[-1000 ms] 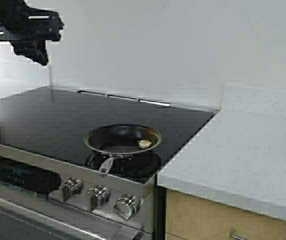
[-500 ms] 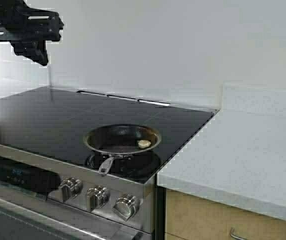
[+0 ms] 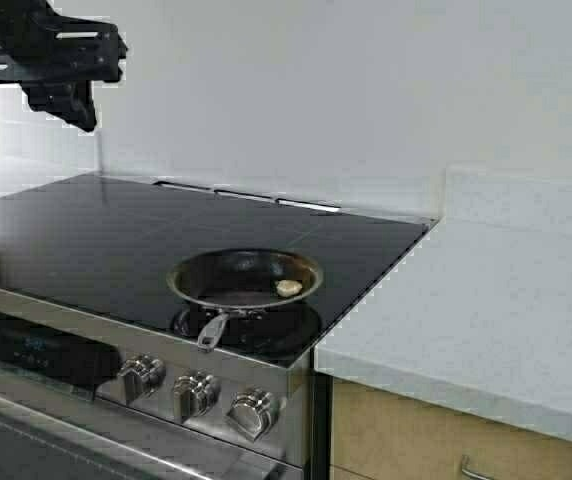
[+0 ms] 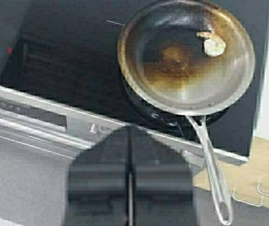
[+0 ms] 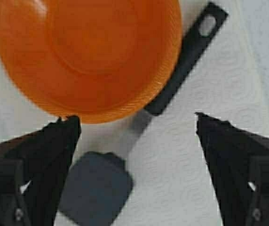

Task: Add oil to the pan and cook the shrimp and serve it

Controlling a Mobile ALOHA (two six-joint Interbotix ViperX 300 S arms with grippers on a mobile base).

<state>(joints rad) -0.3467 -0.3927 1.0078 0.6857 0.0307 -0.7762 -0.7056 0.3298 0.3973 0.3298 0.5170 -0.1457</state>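
**A:** Where do things stand for you right now?

**B:** The pan sits on the front burner of the black glass cooktop, its steel handle reaching out over the knobs. The shrimp lies inside, near the rim on the side toward the bench. Your left gripper hangs high above the stove with its fingers pressed together, holding nothing. Your right gripper has its fingers spread wide over an orange bowl and a dark spatula lying on a paper towel.

**A:** How will the shrimp handle?

**B:** I'd judge it light, soft and probably slick, a small curled pale piece. Pinching would likely squash it or flick it away. Better to slide the spatula's flat blade under it. Take the spatula by its long stiff handle; part of it is tucked under the bowl's edge, so grab toward the free end with the hole.

**A:** And the pan?

**B:** Rigid, shiny steel outside, dark and browned inside with a glossy patch at the centre. It will slide easily on the smooth glass, so steady it by the thin handle, midway along. Expect it to be hot. The bowl looks like light, smooth plastic and may skid on the towel.

**A:** The oil?

**B:** Its bottle isn't in view.
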